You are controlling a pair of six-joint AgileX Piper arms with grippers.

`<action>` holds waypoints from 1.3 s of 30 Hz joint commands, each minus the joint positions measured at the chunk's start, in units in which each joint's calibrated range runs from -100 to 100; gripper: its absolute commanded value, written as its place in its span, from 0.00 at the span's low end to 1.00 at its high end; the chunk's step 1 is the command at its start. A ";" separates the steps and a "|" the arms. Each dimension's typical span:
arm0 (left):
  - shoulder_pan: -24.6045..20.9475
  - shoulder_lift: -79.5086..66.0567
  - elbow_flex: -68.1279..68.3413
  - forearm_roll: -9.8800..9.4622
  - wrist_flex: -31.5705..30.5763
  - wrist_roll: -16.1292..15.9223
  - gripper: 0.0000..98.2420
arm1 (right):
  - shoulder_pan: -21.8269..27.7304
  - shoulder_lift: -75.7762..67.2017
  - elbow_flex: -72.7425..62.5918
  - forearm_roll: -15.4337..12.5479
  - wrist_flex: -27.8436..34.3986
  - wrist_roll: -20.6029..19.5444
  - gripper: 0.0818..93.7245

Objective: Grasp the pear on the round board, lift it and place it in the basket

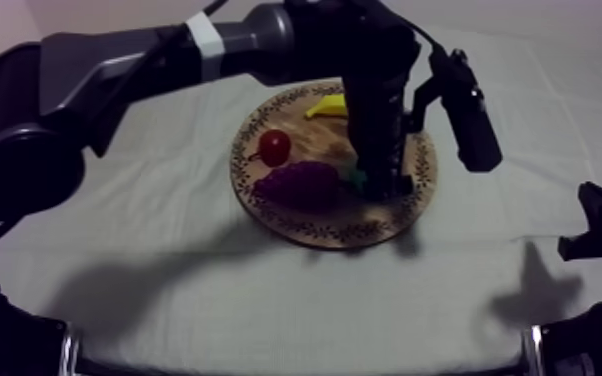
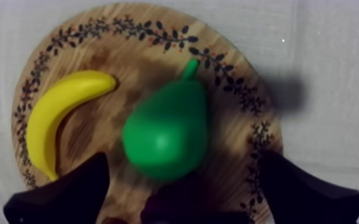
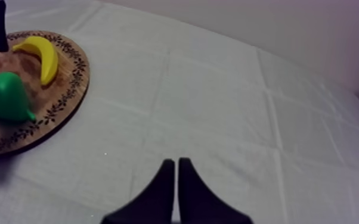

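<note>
Left tool (image 2: pixel 183 158) hangs released over the board (image 2: pixel 158 53), straddling the pear (image 2: pixel 167 137) lying on it, lined up to grab. Right tool (image 3: pixel 176 170) clenched empty, well off the board, out of the way.

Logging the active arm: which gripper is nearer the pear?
Left. The left gripper hangs open over the pear on the wooden board, a finger at each side; the right gripper sits shut over cloth, away from the board.

Left gripper (image 2: pixel 183 158) pointing down, spread wide; right gripper (image 3: pixel 176 167) closed, held raised above the table.
</note>
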 commanded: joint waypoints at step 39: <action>-0.59 11.08 -12.26 1.55 7.66 0.57 0.52 | 0.01 -0.01 -0.01 0.00 0.00 0.01 0.00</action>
